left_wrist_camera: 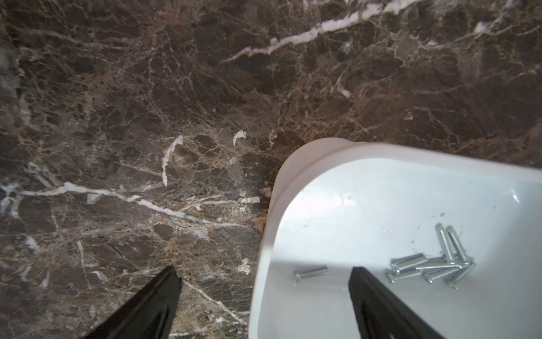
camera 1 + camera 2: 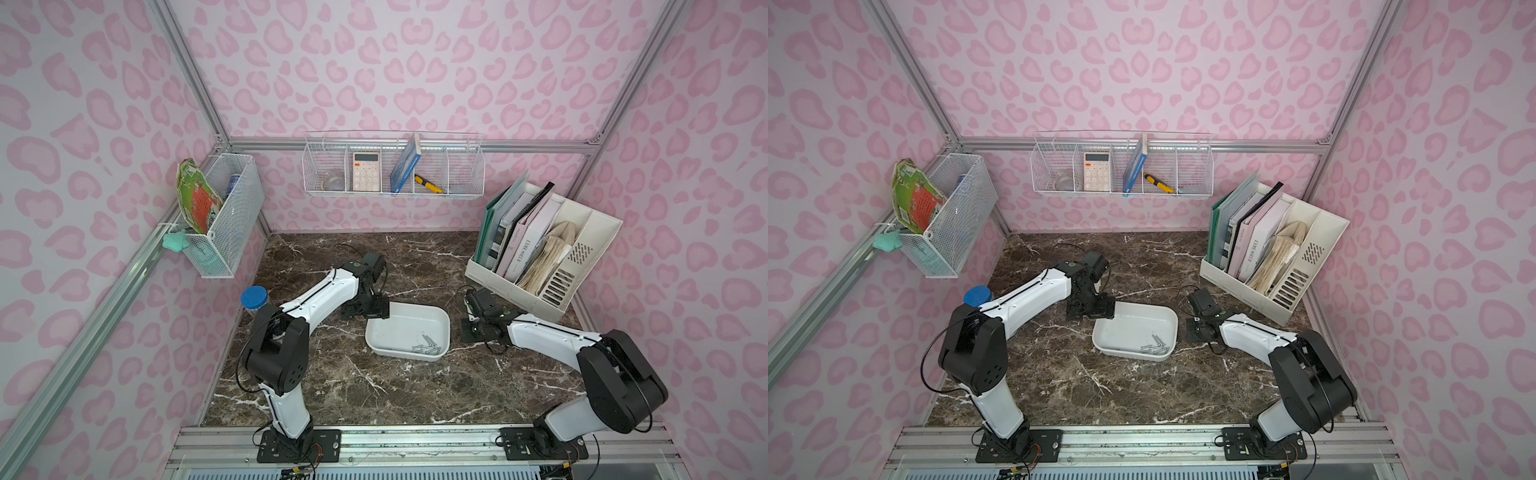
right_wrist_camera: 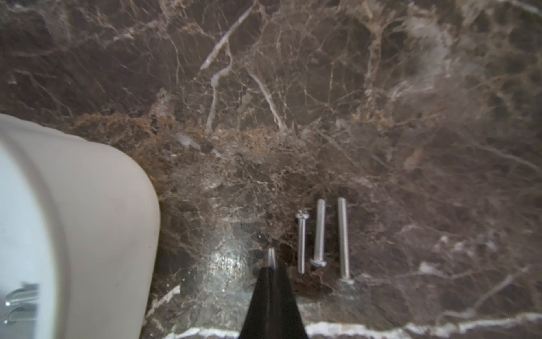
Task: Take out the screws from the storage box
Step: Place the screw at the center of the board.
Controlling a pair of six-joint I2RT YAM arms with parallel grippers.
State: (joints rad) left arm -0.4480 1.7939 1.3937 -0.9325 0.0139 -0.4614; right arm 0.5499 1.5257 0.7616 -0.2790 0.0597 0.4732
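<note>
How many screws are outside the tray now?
4. Three screws lie side by side on the table, beside the tray; a fourth screw sticks out of the shut right pincer. Others may be hidden.

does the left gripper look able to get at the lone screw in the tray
Probably yes: left gripper is open, the lone screw lies bare between its jaws, but the tray wall does too.
</note>
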